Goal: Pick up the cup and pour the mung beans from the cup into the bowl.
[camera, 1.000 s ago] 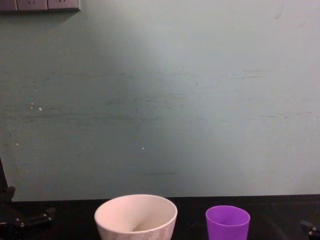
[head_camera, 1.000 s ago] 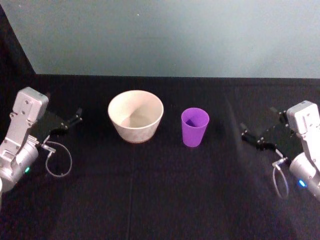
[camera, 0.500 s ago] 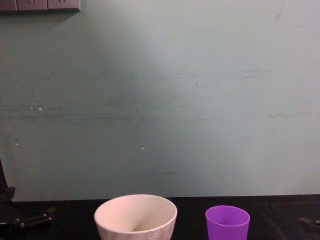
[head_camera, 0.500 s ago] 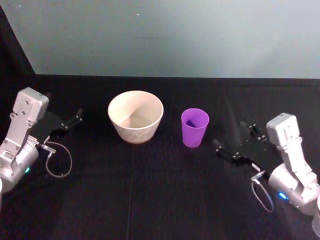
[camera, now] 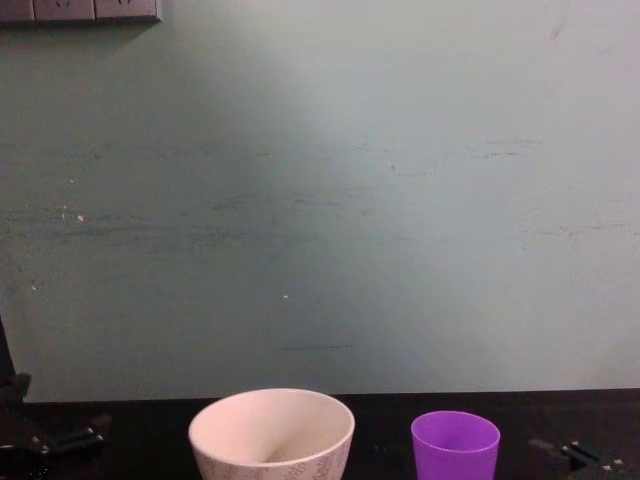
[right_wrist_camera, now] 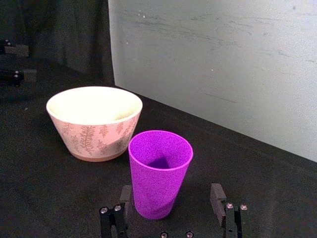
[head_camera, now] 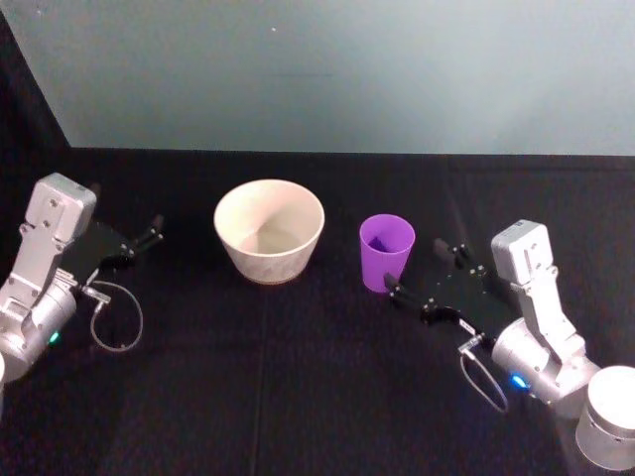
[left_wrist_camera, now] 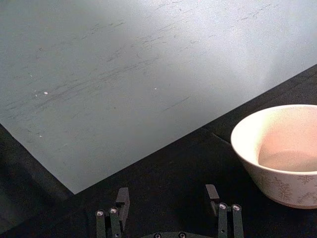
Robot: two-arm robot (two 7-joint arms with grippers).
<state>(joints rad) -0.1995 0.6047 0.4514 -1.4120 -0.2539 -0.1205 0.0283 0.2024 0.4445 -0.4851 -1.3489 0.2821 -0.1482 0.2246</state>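
— Claw first; how does yours stand?

— Wide; my right gripper [head_camera: 414, 267] is low over the black table [head_camera: 298, 387], jaws spread and holding nothing; the cup [head_camera: 386, 253] stands upright just ahead of it, and in my right wrist view it sits between my two fingers [right_wrist_camera: 216, 196]; whether either one touches it I cannot tell.

— Anything in the cup?

— Low inside it is a dark patch [right_wrist_camera: 159, 162]; I cannot make out single grains.

— And the bowl?

— The bowl [head_camera: 266, 263] stands upright to the left of the cup, near it but apart; its inside shows pale and smooth.

— Your other arm?

— My left gripper [head_camera: 141, 240] is parked at the table's left side, well apart from the bowl, its jaws apart too.
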